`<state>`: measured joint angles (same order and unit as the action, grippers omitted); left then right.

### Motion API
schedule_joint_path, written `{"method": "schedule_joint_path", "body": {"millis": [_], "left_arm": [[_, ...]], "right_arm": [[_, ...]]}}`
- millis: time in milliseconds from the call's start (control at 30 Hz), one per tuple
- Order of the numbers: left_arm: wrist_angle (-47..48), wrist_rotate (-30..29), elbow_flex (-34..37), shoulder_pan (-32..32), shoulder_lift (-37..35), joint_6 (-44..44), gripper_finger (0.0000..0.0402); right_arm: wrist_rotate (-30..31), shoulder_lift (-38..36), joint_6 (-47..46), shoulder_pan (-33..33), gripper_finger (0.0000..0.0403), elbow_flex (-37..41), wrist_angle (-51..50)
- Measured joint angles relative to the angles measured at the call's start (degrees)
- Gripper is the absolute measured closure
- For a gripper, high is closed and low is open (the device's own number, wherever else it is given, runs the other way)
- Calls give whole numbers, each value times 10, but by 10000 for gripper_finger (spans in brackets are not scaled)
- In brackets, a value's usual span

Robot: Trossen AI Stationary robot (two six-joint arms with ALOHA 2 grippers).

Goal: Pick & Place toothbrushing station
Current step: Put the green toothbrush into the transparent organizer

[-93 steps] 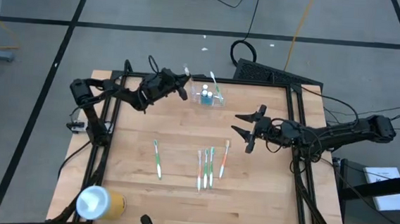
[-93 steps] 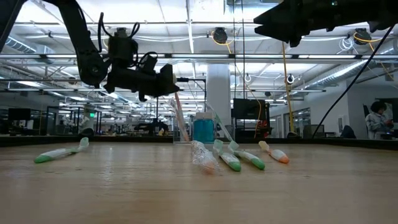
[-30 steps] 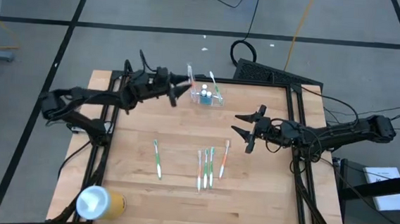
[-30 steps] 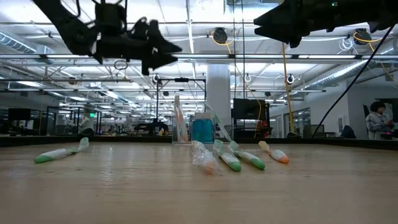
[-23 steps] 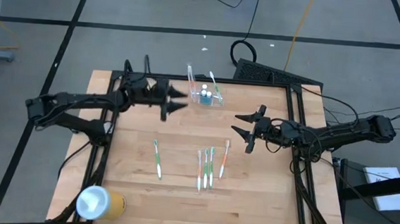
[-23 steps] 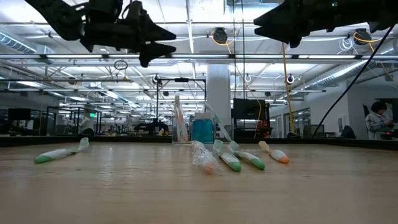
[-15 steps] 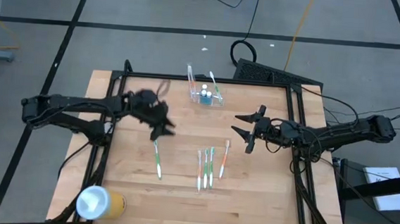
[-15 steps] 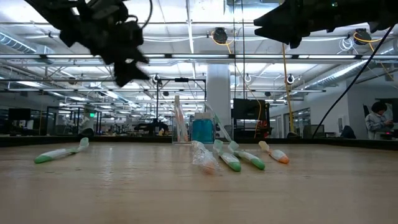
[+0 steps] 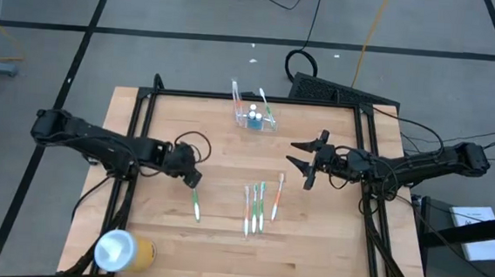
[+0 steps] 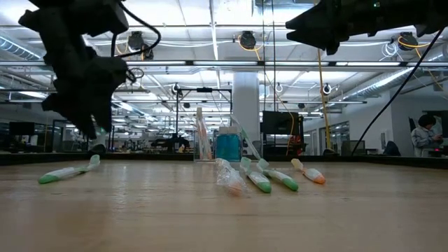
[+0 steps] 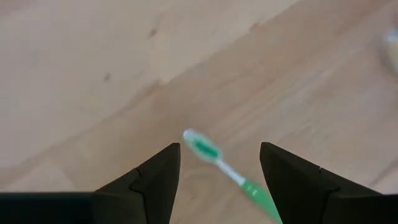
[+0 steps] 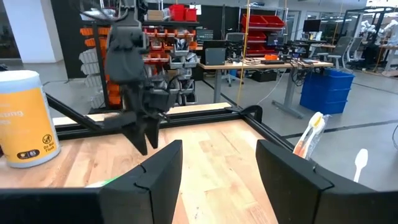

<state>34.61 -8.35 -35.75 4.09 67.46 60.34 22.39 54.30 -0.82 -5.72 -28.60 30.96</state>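
While the left claw (image 9: 194,179) hangs low over the worktop (image 9: 154,228) with its fingers spread and nothing between them, a green toothbrush (image 11: 227,173) lies flat on the wood straight ahead of the gap. In the high view that same brush (image 9: 196,199) sits alone, apart from the cluster of loose brushes (image 9: 257,207) further toward the middle.

The toothbrushing station (image 9: 256,119) stands near the far edge of the worktop, well apart from both claws, with a blue item and what look like a few upright brushes in it.

The right claw (image 9: 309,162) waits in the air on the right side, fingers open and empty.

The main risk, as I judge it, lies in the grasp — the brush is thin and lies flat against the wood, so fingertips that close a little high would slip over it and come up empty, while fingertips driven too low would scrape the worktop. The left wrist view shows the brush at a slant to the fingers, with the head near the centre of the gap; closing on the head rather than the handle could make the brush swing or twist. A second hazard comes later — the station is light and see-through, so a brush carried in at a bad angle could strike its rim or the brushes standing in it and tip it.
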Motion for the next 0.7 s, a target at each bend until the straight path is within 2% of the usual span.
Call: {"method": "schedule_joint_path", "body": {"millis": [200,467,700], "left_arm": [[-9,-2,0,28,67,59,172],[-20,3,-3,28,156,114,172],[-17,4,-5,20,180,135,172]], "right_arm": [[0,0,-5,0,206,0,-4],[0,0,-5,0,206,0,-4],[0,0,-5,0,206,0,-4]]}}
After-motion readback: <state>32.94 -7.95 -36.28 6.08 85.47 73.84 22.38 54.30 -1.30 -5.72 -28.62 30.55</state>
